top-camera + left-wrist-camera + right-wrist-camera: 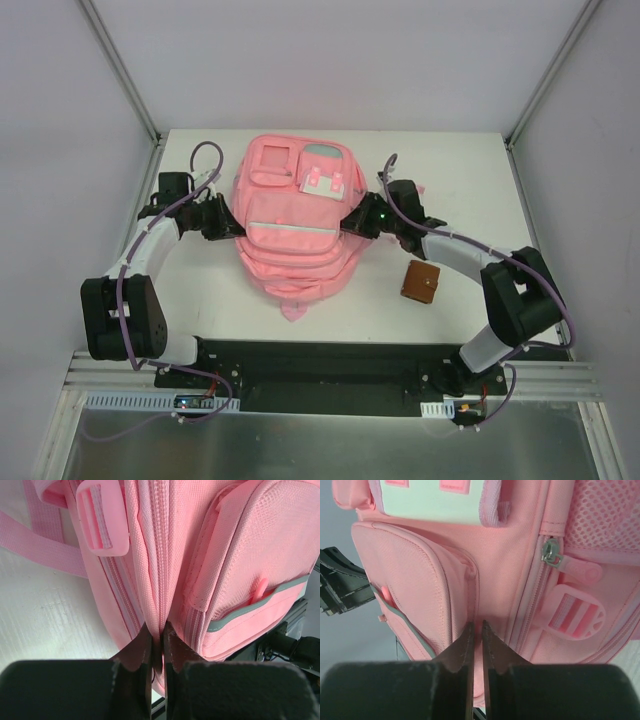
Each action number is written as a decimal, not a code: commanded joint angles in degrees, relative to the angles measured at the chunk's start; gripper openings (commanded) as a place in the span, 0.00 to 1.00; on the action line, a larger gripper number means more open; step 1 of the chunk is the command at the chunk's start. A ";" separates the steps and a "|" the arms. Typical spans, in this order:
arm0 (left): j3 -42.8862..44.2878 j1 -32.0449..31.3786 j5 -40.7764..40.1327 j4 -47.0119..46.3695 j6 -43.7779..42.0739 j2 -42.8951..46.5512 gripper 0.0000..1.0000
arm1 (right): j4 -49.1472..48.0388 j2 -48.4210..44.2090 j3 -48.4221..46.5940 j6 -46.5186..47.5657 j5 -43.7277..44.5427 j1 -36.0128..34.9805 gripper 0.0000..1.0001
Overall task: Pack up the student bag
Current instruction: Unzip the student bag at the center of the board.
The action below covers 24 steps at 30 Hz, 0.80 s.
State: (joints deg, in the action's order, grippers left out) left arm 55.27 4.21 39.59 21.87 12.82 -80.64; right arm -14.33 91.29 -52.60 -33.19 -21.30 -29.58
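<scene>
The student bag, a large pink backpack with front pockets, a pale patch and a light strip, lies front side up in the middle of the white table. My left gripper is at its left side. In the left wrist view it is shut on a fold of pink fabric beside the zipper seam of the bag. My right gripper is at the right side. In the right wrist view it is shut on the bag's side fabric beside the front pocket.
A small brown square case lies on the table to the right of the bag, beside my right forearm. A pink strap buckle and a zipper pull hang at the bag's sides. Metal frame posts stand at the back corners.
</scene>
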 commanded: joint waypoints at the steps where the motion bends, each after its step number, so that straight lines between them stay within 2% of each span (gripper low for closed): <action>1: -0.51 -0.43 0.66 0.81 -0.08 1.45 0.00 | 3.43 -0.76 -2.51 -0.21 -4.36 -1.62 0.03; 11: -2.18 -0.96 -2.33 -1.65 3.35 3.38 0.00 | 6.76 -7.60 2.85 0.05 -1.38 -2.32 0.01; 18: -6.22 -0.96 -3.38 -7.44 9.58 6.28 0.00 | 11.07 -13.67 7.68 -2.05 8.35 -4.25 0.01; 23: -10.52 -0.96 -5.58 -11.75 14.94 9.27 0.00 | 13.89 -17.44 11.11 -6.00 16.18 -9.25 0.01; 24: -11.14 -0.96 -6.62 -12.46 15.74 10.49 0.00 | 14.06 -18.15 12.07 -7.92 19.94 -10.31 0.01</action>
State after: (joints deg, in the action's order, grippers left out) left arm 46.61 3.29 38.50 15.40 21.82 -73.91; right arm -7.14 77.38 -43.90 -36.93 -9.37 -35.53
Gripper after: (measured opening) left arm 0.040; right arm 0.028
